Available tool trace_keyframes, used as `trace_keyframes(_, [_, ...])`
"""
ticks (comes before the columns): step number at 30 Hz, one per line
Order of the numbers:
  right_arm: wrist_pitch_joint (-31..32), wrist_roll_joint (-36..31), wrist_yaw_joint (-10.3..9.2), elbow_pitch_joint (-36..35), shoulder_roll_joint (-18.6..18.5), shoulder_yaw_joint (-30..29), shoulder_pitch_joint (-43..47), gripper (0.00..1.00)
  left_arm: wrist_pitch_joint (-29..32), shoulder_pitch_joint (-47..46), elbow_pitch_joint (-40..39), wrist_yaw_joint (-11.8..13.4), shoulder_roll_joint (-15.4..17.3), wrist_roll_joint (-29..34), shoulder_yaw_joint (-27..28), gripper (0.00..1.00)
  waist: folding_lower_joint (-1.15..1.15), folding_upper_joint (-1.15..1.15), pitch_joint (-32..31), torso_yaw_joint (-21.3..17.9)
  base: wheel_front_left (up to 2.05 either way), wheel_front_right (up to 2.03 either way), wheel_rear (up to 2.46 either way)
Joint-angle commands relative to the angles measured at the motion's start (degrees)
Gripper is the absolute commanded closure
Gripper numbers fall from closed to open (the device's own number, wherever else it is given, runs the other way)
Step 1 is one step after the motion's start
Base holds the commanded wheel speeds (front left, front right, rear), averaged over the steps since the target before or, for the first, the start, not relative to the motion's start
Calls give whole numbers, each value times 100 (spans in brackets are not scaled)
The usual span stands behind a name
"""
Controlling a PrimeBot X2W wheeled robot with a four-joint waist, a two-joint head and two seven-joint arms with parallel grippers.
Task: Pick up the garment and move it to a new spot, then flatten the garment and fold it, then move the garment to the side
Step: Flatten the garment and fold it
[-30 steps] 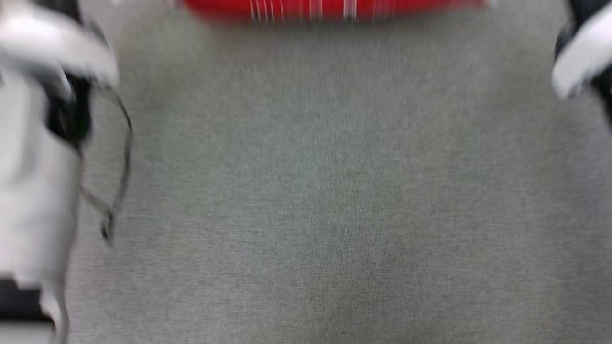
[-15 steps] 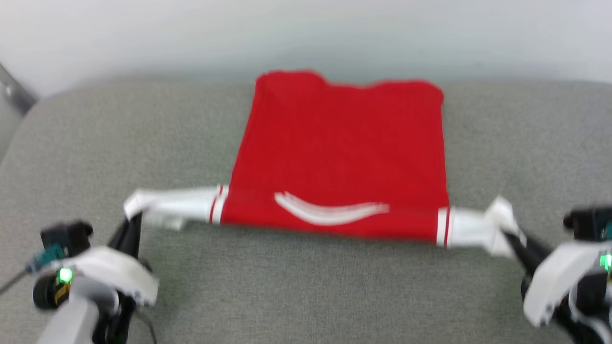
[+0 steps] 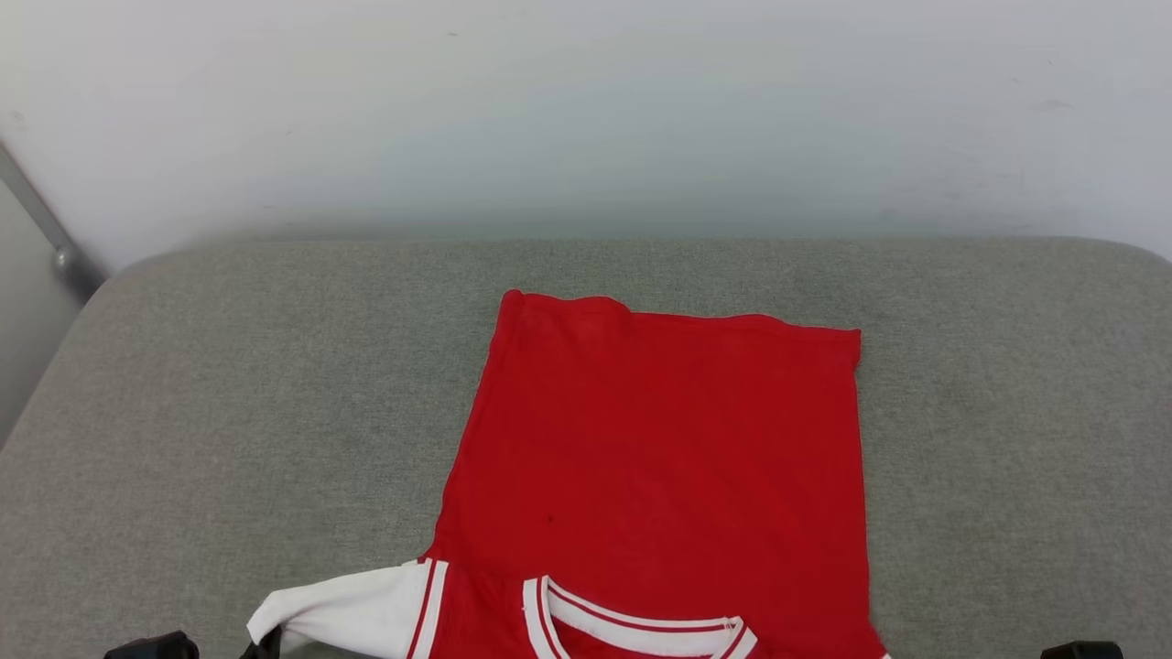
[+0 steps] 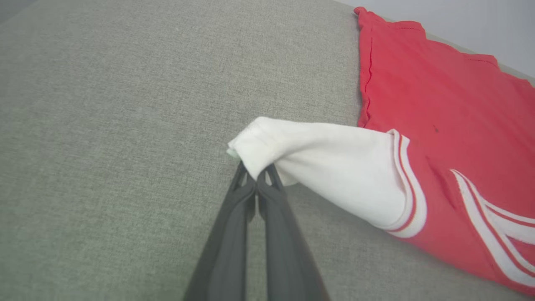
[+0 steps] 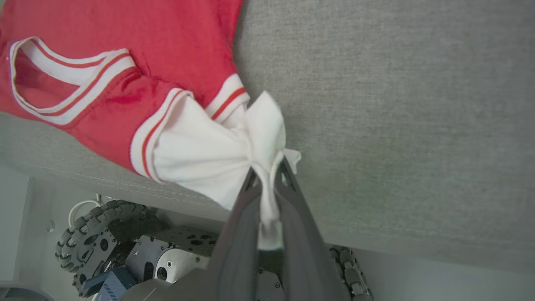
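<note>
The garment point(image 3: 659, 458), a bright red T-shirt, lies spread on the grey cushion with its hem toward the wall and its white striped neckline point(image 3: 632, 622) at the near edge. In the left wrist view my left gripper point(image 4: 256, 177) is shut on the bunched tip of one white sleeve point(image 4: 334, 163), which is pulled out sideways from the red body point(image 4: 443, 104). In the right wrist view my right gripper point(image 5: 267, 173) is shut on the other white sleeve point(image 5: 209, 154), with a strip of white cloth hanging between its fingers, close to the cushion's front edge.
The grey upholstered surface point(image 3: 229, 412) reaches back to a pale wall point(image 3: 586, 110). A metal bar point(image 3: 37, 220) slants at the far left. Below the cushion's front edge, the robot's wheeled base point(image 5: 96, 246) is in the right wrist view.
The head camera has swung up from the bare grey surface toward the wall, so the garment now sits low in the picture. Both grippers still hold the sleeves.
</note>
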Motion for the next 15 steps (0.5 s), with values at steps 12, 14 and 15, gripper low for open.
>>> trace_keyframes(12, [-571, -192, -5, -202, 304, -734, -1336, 0, -6, -182, -1021, 378, -12, 379, -146, 100, 2, 0, 367, 140, 0, 0, 0])
trace_keyframes(14, [-630, -157, -5, 122, 363, -878, -1869, 0, -31, -286, -1169, 393, -38, 448, -178, 100, 2, 0, 522, 211, 0, 0, 0])
trace_keyframes(15, [-641, -193, -5, 325, 324, -953, -2159, 0, -53, -363, -1237, 398, -32, 511, -208, 100, 2, 0, 607, 269, 0, 0, 0])
